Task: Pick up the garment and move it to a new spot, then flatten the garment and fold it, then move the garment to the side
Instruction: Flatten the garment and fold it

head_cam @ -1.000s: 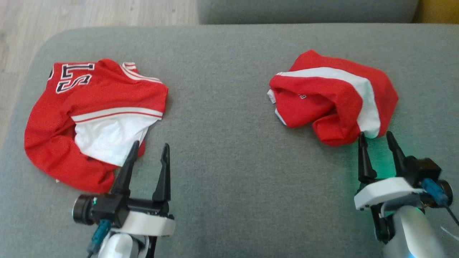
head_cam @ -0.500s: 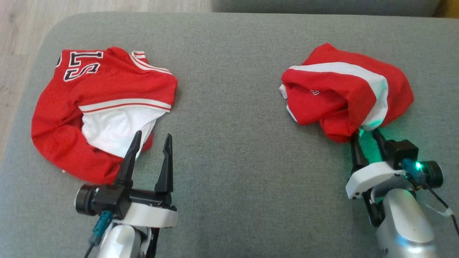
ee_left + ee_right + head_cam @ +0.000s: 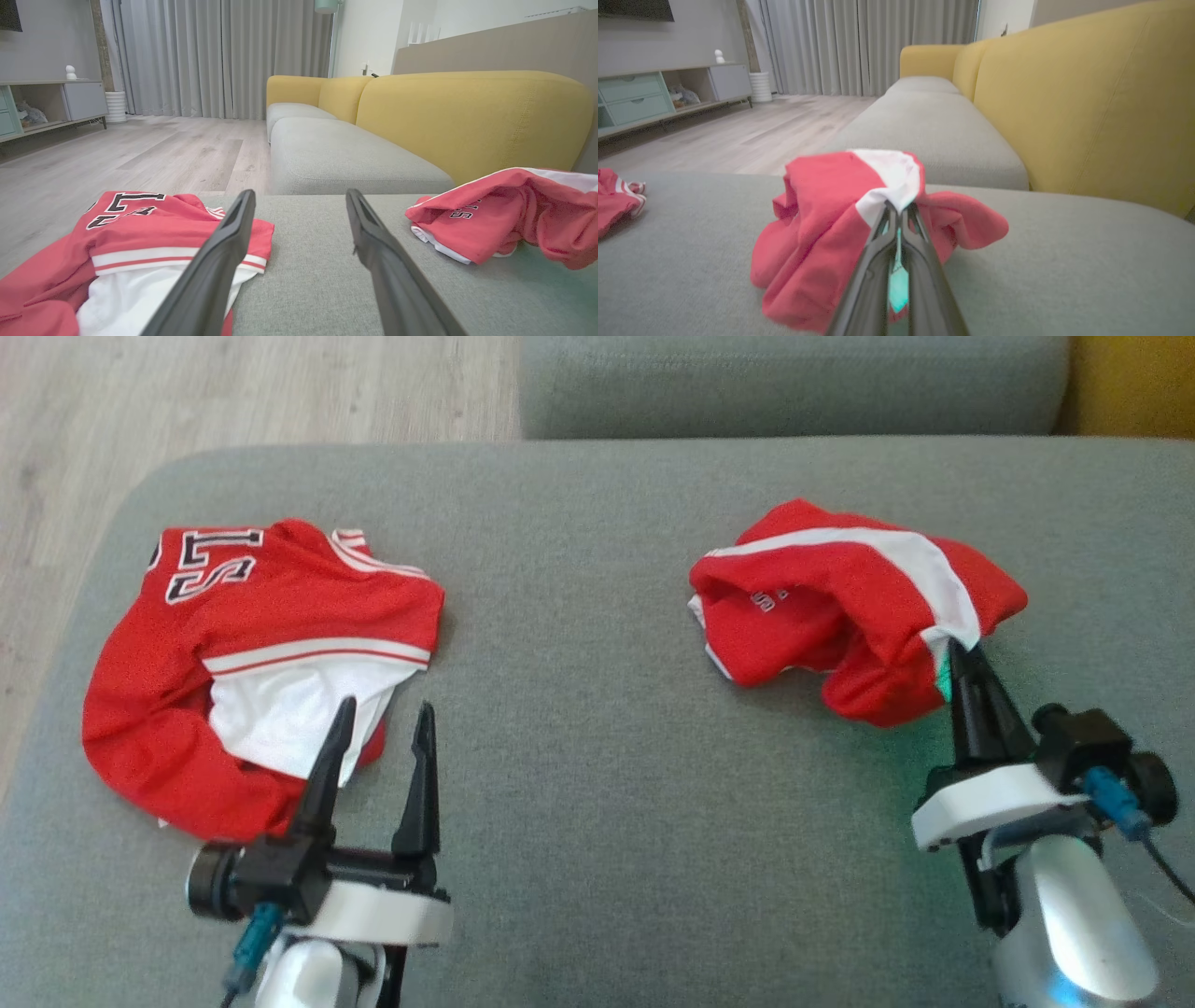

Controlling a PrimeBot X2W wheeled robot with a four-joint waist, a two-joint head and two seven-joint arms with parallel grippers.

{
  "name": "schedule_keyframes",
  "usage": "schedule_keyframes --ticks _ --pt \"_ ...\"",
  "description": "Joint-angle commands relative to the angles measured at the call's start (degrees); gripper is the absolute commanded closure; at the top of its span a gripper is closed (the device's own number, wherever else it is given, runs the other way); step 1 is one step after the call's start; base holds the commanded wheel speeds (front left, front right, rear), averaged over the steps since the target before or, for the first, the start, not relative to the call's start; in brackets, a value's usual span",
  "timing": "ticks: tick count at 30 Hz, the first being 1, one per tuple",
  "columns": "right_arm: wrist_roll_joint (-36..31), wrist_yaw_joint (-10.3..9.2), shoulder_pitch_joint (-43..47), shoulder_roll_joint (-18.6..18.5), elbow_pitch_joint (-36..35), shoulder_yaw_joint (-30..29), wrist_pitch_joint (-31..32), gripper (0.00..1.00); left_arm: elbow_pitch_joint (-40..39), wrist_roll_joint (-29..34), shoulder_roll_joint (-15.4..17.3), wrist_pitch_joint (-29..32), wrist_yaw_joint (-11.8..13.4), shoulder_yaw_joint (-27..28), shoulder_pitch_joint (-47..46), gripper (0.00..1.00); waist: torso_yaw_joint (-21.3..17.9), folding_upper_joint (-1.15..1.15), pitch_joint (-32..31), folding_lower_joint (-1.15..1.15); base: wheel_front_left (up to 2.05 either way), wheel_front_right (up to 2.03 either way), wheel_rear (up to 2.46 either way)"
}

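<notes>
While right pincer (image 3: 961, 653) clamps one garment (image 3: 822, 607), left pincer (image 3: 386, 706) gapes near the second garment (image 3: 280, 607) — two of each.

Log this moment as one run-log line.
step: pick up | right gripper: shut on crumpled garment, white stripe | left gripper: open, by lettered jersey, holding nothing | surface: grey cushion

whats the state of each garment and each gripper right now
left garment, crumpled, lying loose, not gripped
right garment, bunched up, white edge pinched by the right gripper
left gripper, open, holding nothing
right gripper, shut on the right garment's white edge
</notes>
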Motion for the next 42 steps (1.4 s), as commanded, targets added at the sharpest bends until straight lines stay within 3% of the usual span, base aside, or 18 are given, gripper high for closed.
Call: schedule_keyframes --ticks 1,7,14,21,27,31,35,39,42 --pt "-0.25 0.44 -1.48 -0.23 -3.41 0.67 -0.36 1.0 -1.5 -0.26 -0.02 -0.3 0.04 1.97 0.16 0.0 -0.66 0.0 -1.5 0.01 0.0 0.0 0.0" --pt "-4.33 0.44 -4.45 -0.23 -5.61 -3.46 -0.33 1.0 -1.44 -1.19 -0.04 -0.3 0.21 1.21 2.05 0.0 -0.54 0.0 -4.17 0.01 0.0 0.0 0.0" --pt "-11.05 0.44 -15.34 -0.74 -3.09 -3.93 2.11 1.0 -1.57 -1.58 -0.04 -0.3 0.28 0.62 2.92 0.0 1.5 0.0 -6.45 0.01 0.0 0.0 0.0" --pt "-9.96 0.44 -26.22 -1.47 3.02 0.76 4.88 1.0 -1.84 -2.4 -0.04 -0.3 0.85 0.43 4.3 0.0 4.18 0.0 -7.71 0.01 0.0 0.0 0.0" --pt "-7.38 0.44 -30.0 -0.87 5.33 5.91 6.17 1.0 -1.97 -2.28 -0.05 -0.3 0.92 0.9 5.59 0.0 5.03 0.0 -8.57 0.01 0.0 0.0 0.0" --pt "-2.52 0.44 -31.7 -0.35 4.5 9.64 8.14 1.0 -2.05 -2.16 -0.05 -0.3 0.94 1.3 6.2 0.0 4.99 0.0 -9.23 0.01 0.0 0.0 0.0" --pt "10.66 0.44 -32.76 -0.27 1.0 12.69 11.92 1.0 -2.17 -2.01 -0.05 -0.3 0.9 1.44 6.56 0.0 4.62 0.0 -9.61 0.01 0.0 0.0 0.0" --pt "21.65 0.44 -33.22 -0.25 -0.59 8.89 15.29 1.0 -2.35 -2.18 -0.05 -0.3 0.84 1.0 6.68 0.0 4.08 0.0 -9.79 0.01 0.0 0.0 0.0" --pt "21.64 0.44 -32.51 -0.25 0.44 5.13 16.69 1.0 -2.45 -2.21 -0.05 -0.3 0.86 0.8 6.61 0.0 3.73 0.0 -9.51 0.01 0.0 0.0 0.0"
